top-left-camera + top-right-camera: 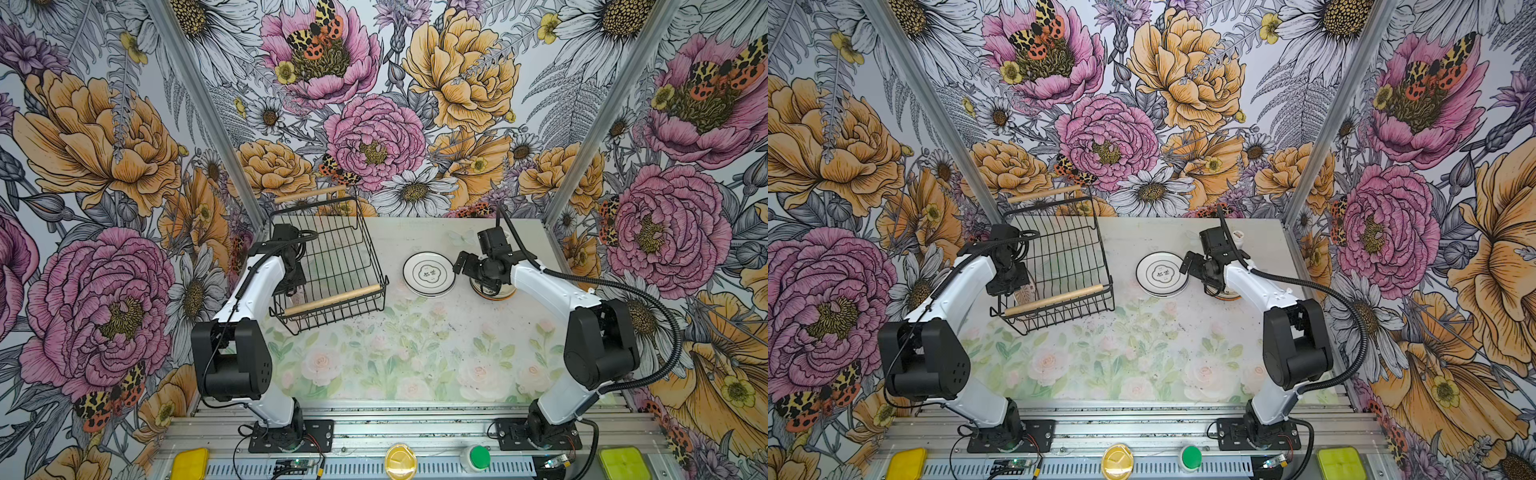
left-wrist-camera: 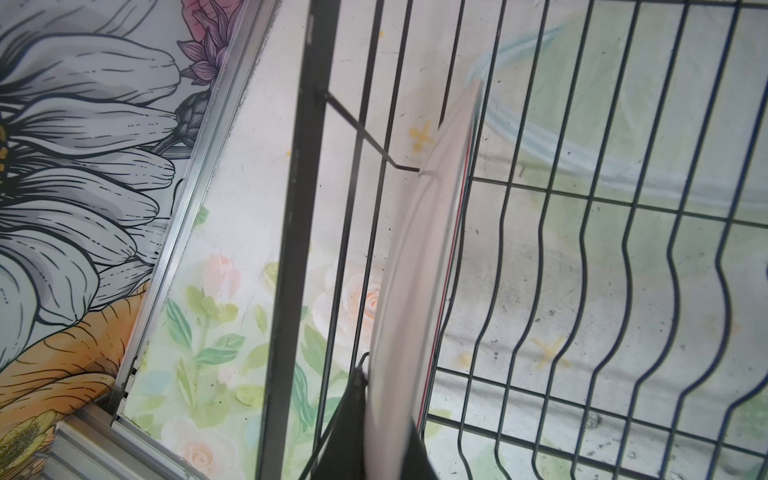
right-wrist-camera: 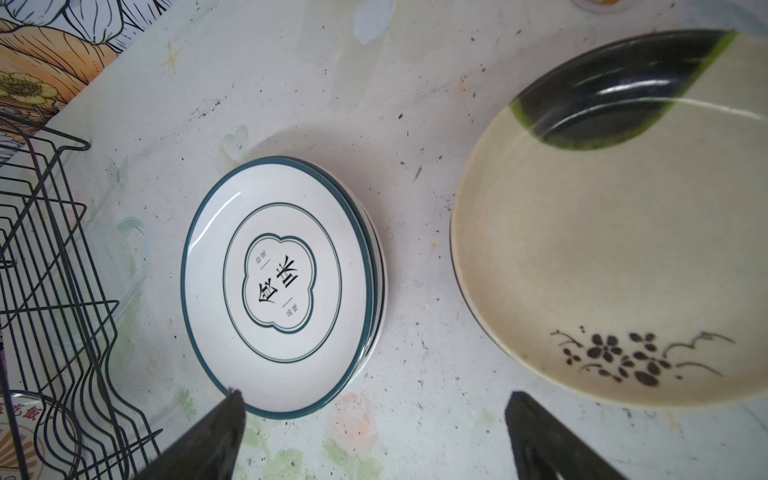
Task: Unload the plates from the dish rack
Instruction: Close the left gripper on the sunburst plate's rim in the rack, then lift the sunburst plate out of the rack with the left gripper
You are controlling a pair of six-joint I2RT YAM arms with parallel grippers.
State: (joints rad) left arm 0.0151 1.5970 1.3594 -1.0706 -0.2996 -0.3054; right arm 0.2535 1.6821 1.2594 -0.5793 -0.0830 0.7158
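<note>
1. Left hand [image 2: 386,419]: clamped on one plate [image 2: 415,270], upright inside the dish rack [image 1: 338,300].
2. Right hand [image 3: 374,399]: open, empty, above stacked plates [image 3: 282,282] on bench [image 1: 415,353] beside the rack.
3. Next, likely: let go of plate in the rack.

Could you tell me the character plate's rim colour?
Dark teal; character plate shows best in the right wrist view.

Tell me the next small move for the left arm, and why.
Probably open the gripper. The left gripper is shut on the rim of a plate that stands on edge between the wires of the dish rack, so the rack can hold it. The right gripper hangs open beside the white plate stack, away from the rack.
</note>
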